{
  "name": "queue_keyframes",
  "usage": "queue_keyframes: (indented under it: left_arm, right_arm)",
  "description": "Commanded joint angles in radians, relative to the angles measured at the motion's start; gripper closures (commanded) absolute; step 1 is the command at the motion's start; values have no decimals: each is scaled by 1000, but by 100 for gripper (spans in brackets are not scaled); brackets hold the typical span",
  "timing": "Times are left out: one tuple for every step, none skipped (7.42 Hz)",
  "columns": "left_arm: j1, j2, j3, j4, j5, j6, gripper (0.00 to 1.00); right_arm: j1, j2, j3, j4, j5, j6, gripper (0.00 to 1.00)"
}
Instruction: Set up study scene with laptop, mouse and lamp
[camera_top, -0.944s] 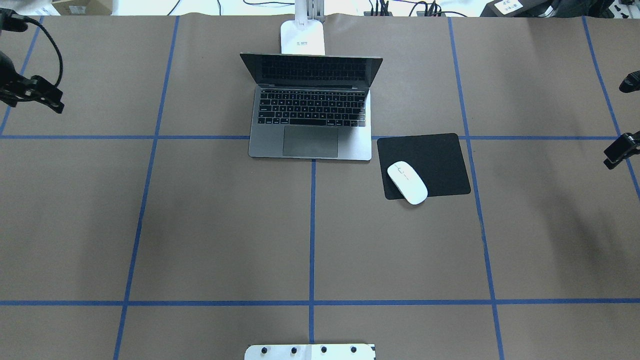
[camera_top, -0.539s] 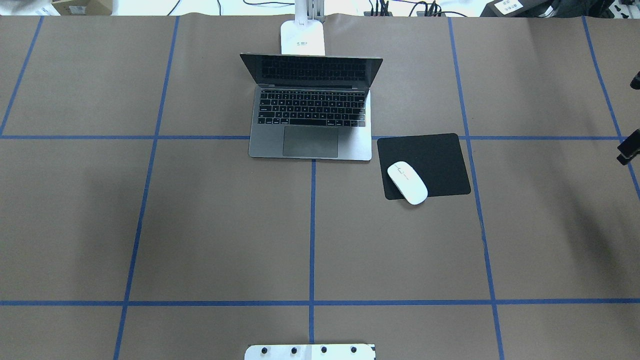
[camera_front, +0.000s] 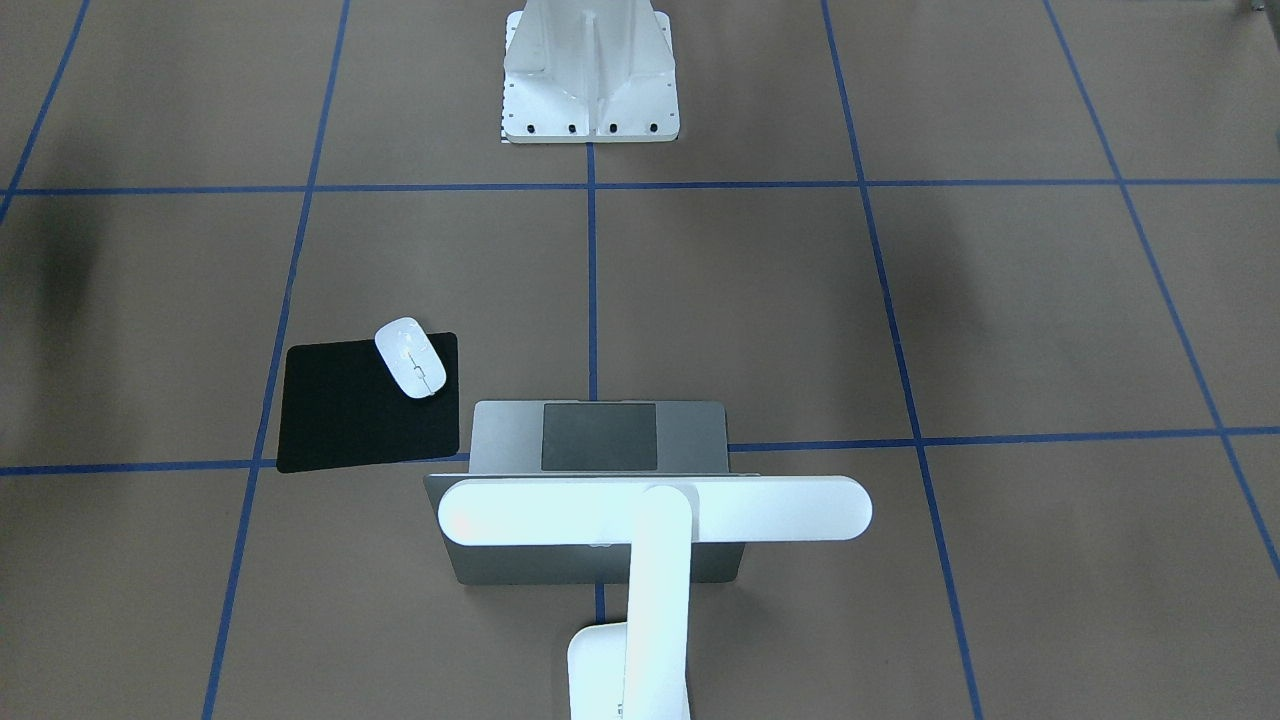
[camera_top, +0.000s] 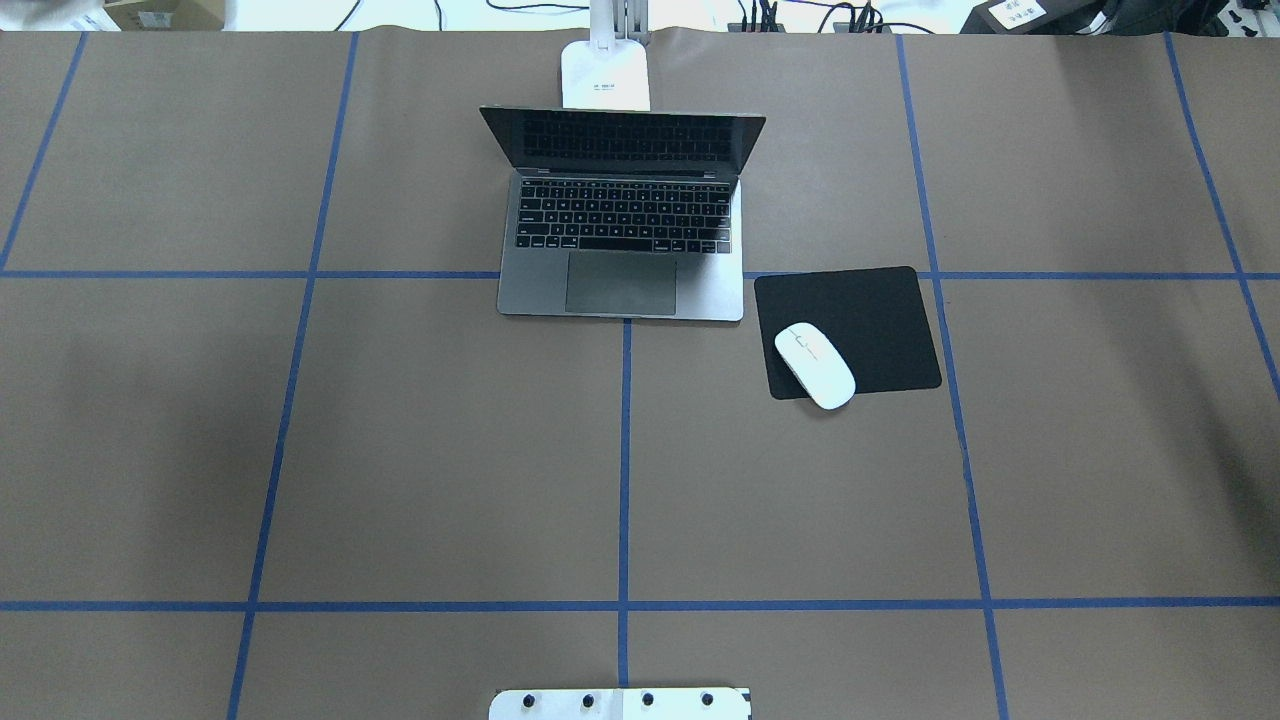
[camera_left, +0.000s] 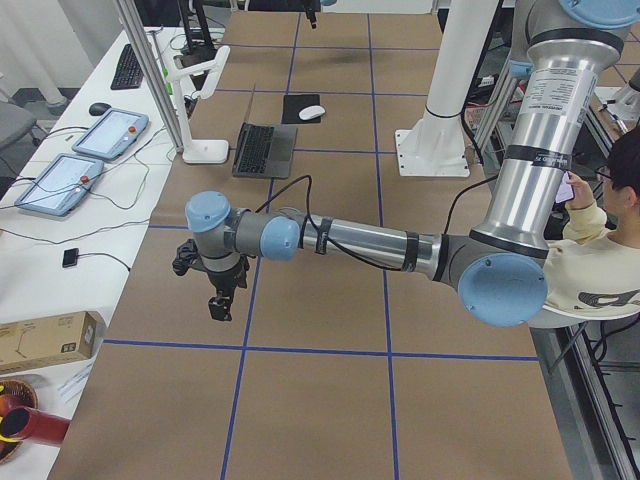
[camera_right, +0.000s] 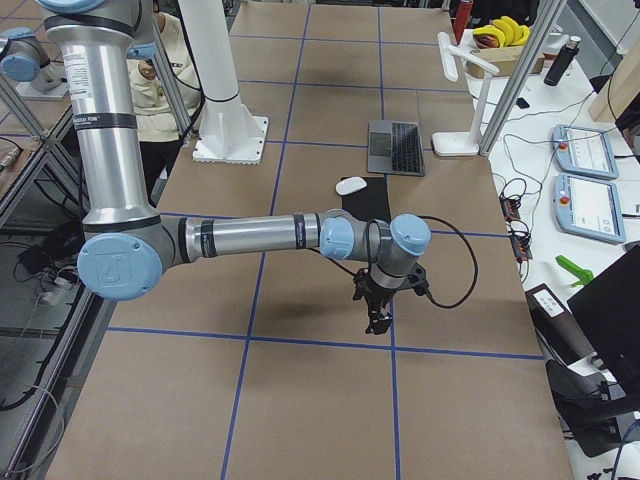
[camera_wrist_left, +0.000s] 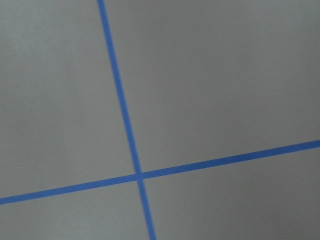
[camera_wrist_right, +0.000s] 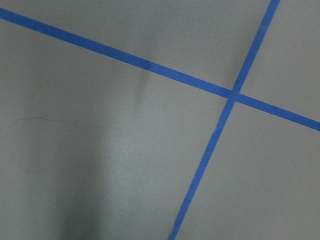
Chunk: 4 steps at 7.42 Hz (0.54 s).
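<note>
Left gripper (camera_left: 220, 303) hangs over bare desk (camera_left: 320, 400), left of centre, left side view; opening: cannot tell. Right gripper (camera_right: 377, 320) same, centre, right side view; cannot tell. Both well apart from things.

Overhead: mouse (camera_top: 814, 365) on black mat (camera_top: 880, 320), overhanging its near edge, right of centre. Laptop (camera_top: 620, 260) open, upper centre. Lamp (camera_top: 605, 75) base just behind lid, top edge.

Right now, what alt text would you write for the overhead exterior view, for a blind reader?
An open grey laptop sits at the far centre of a brown table marked with blue tape, with the white base of the lamp just behind its screen. To its right, a white mouse lies on the near left corner of a black mat.
</note>
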<state>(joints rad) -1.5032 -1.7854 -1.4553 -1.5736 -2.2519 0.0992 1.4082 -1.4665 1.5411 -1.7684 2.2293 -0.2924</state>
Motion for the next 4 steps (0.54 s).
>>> queue_keyframes:
  left_arm:
    - [-54,26,12,0,-15,54,1]
    - [-77,35,10,1,-37,63,1]
    - [-81,49,9,0,-38,74,1]
    - [-81,50,10,0,-40,74,1]
  right_arm:
    - [43,-5,-74,1,12,-77,0]
    - [67,-8,-100,1,39,-105,0]
    - [81,-8,-110,1,43,-108,0]
    - [87,-12,-114,1,44,-108,0]
